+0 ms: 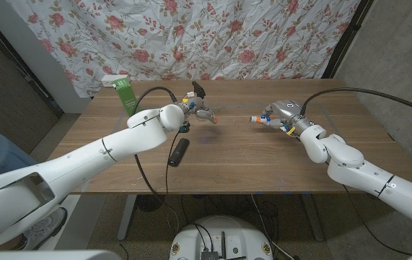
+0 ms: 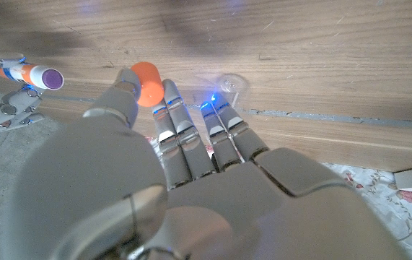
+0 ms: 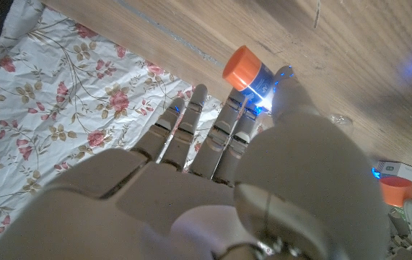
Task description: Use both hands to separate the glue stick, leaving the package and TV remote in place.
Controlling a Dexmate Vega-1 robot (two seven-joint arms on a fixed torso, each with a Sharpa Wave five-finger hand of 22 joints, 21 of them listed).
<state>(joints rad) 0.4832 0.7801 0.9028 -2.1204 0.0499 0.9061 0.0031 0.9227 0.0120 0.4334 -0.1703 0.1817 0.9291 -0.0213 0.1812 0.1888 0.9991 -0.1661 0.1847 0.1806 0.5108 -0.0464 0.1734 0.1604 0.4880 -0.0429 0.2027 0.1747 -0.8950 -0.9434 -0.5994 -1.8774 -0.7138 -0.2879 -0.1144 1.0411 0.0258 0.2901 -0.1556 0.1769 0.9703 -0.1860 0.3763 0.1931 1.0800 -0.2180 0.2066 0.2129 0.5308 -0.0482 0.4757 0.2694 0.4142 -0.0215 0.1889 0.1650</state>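
- Across the wooden table [image 1: 263, 155], the largest thing, the two white arms reach in from the near corners toward the middle of the far half.
- Behind the far edge hangs a floral cloth [image 1: 213, 36], white with red roses.
- Left hand [image 1: 197, 110] is raised over the middle of the far half; its thumb and fingers [image 2: 173, 119] pinch the orange cap [image 2: 146, 74] of the glue stick.
- Right hand [image 1: 278, 115] is over the far half, toward the right edge, well apart from the left hand; its fingers are closed around the glue stick body [image 3: 252, 72], whose orange end pokes out past them.
- Green and white package [image 1: 123, 90] stands near the far left corner, apart from both hands.
- Black TV remote [image 1: 179, 152] lies on the near half, left of the middle, beside the left forearm, with neither hand on it.
- Cap and body are in separate hands, not joined.
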